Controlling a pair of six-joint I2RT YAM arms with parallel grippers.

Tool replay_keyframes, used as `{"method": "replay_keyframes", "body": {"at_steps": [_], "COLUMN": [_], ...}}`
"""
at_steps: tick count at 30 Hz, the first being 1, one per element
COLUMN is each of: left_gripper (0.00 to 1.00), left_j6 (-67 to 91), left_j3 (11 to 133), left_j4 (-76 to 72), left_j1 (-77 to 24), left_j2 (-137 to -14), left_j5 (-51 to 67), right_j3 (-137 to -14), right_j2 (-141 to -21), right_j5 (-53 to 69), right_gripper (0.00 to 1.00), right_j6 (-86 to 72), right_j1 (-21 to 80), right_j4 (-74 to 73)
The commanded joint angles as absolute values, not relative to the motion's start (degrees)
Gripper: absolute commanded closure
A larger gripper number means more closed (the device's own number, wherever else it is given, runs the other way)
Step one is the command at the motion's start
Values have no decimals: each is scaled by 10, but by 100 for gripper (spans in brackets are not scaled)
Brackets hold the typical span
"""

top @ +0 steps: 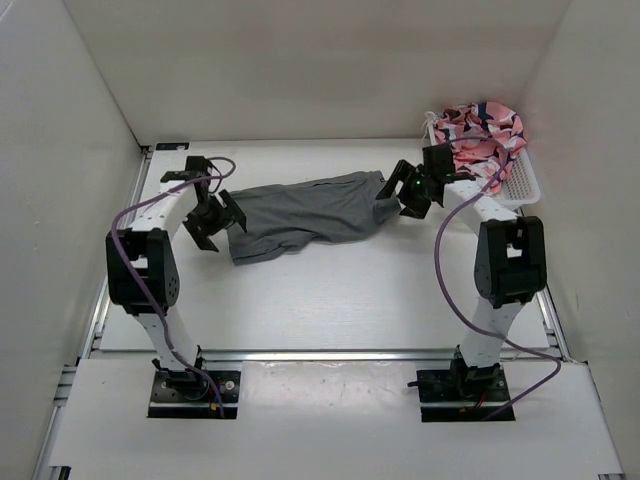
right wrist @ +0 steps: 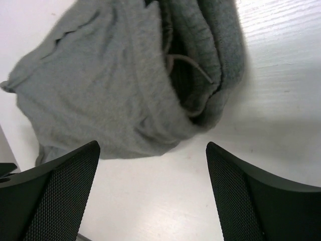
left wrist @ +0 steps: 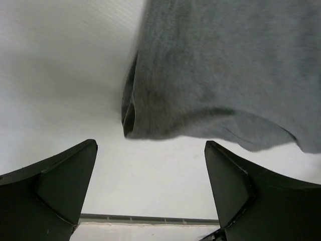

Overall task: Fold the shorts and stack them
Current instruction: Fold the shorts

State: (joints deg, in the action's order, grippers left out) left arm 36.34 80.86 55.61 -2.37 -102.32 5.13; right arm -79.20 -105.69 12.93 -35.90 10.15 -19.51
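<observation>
The dark grey shorts (top: 305, 215) lie spread on the white table between my two arms, leg hems to the left, waistband to the right. My left gripper (top: 215, 222) is open and empty just left of a leg hem (left wrist: 131, 113). My right gripper (top: 405, 195) is open and empty at the waistband end, where the gathered waistband and drawstring (right wrist: 193, 68) show. The shorts also fill the upper part of the left wrist view (left wrist: 225, 65) and of the right wrist view (right wrist: 110, 85).
A white basket (top: 520, 180) at the back right holds a pink, white and navy patterned garment (top: 480, 130). White walls enclose the table on three sides. A metal rail (top: 320, 353) runs along the near edge.
</observation>
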Motion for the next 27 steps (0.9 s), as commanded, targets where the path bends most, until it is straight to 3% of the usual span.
{"method": "replay_keyframes", "body": {"at_steps": [1, 5, 8, 9, 11, 13, 14, 16, 27], "left_gripper": [0, 0, 12, 29, 51, 89, 90, 90, 90], "left_j6": [377, 377, 388, 388, 388, 394, 394, 388, 349], "left_j3": [790, 790, 790, 790, 795, 795, 795, 795, 742], "left_j4": [513, 500, 489, 489, 489, 489, 489, 489, 500], "left_j1": [-29, -40, -46, -52, -52, -52, -52, -46, -19], "left_j2": [-1042, -1084, -1099, -1105, -1112, -1117, -1117, -1117, -1040], "left_j5": [77, 85, 80, 80, 74, 69, 69, 51, 30], "right_j3": [-813, -827, -832, -832, -832, -820, -814, -795, -571], "right_j2": [-1100, -1141, -1154, -1160, -1160, -1160, -1144, -1129, -904], "right_j5": [130, 105, 76, 66, 45, 27, 18, 1, -43], "right_gripper": [11, 18, 30, 35, 51, 69, 88, 100, 100], "right_j6": [-373, -379, -384, -384, -384, -384, -384, -384, -423], "right_j1": [103, 103, 103, 109, 114, 119, 126, 134, 157], "right_j4": [-175, -169, -163, -163, -163, -163, -163, -163, -237]}}
